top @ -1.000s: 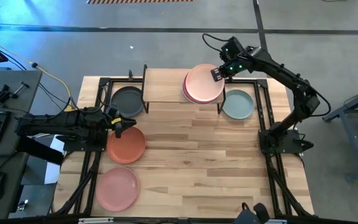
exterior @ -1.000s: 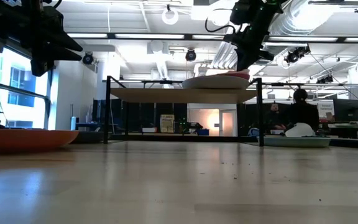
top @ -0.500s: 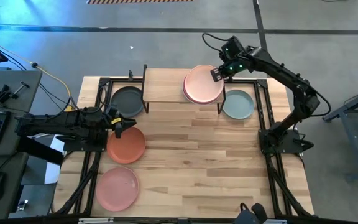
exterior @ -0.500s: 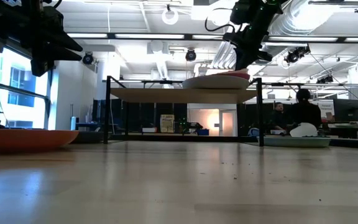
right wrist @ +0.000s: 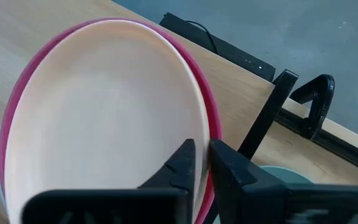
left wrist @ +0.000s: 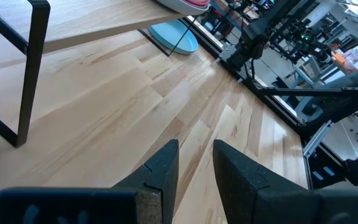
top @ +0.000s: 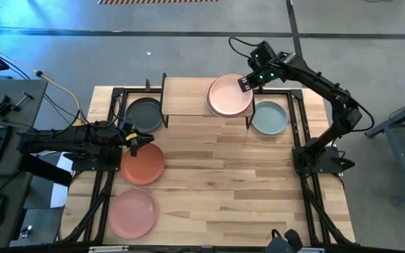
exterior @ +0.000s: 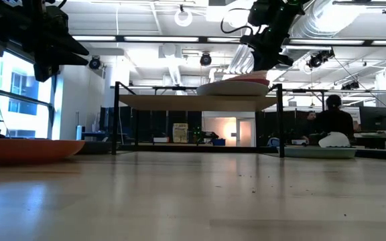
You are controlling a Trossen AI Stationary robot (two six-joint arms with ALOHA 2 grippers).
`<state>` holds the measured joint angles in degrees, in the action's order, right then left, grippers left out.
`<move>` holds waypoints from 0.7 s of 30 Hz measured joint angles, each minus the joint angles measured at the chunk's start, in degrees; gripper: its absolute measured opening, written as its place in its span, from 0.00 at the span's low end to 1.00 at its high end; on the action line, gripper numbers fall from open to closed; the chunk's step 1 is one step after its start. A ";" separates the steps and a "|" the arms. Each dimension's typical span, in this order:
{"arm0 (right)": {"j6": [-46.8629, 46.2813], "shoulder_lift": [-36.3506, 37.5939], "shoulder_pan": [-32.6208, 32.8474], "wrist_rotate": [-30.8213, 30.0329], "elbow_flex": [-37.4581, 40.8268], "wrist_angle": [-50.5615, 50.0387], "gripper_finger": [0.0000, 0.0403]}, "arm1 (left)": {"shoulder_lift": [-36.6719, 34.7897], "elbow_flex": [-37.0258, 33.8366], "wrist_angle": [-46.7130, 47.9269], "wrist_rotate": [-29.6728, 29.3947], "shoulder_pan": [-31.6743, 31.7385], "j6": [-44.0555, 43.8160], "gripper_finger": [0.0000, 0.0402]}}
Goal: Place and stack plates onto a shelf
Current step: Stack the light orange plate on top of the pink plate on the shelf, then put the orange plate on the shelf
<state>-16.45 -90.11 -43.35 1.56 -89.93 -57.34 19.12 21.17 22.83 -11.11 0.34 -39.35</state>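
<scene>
Shelf (top: 188,98): it stood at the far edge of the table.
Plate stack (top: 229,96): on the shelf's right end, the cream plate (right wrist: 98,124) lay over the magenta plate (right wrist: 211,118).
Right gripper (right wrist: 202,163): its fingers stood narrowly around the cream plate's rim; whether they still pinched it, I cannot tell.
Left gripper (left wrist: 196,163): it waited left of the shelf with fingers apart and nothing between them.
Advice: let go fully, then lift straight up so the stack stays centred.

The room is bright. Long ceiling lights (exterior: 179,40) shine down from above, and a window (exterior: 19,94) on the left glows white with glare. The wooden table (exterior: 193,201) close up looks soft and blurry. Things far back look dark against the light. From above, the floor (top: 83,42) has a blue glow on the left. Shadows are faint.
</scene>
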 joint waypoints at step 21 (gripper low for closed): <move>-0.02 0.55 0.12 9.83 0.00 9.00 0.23 | -0.01 0.00 -1.21 -3.02 -0.01 3.49 0.22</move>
<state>-16.47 -89.56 -43.24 11.39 -89.93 -48.34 19.11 21.17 21.62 -14.13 0.34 -35.86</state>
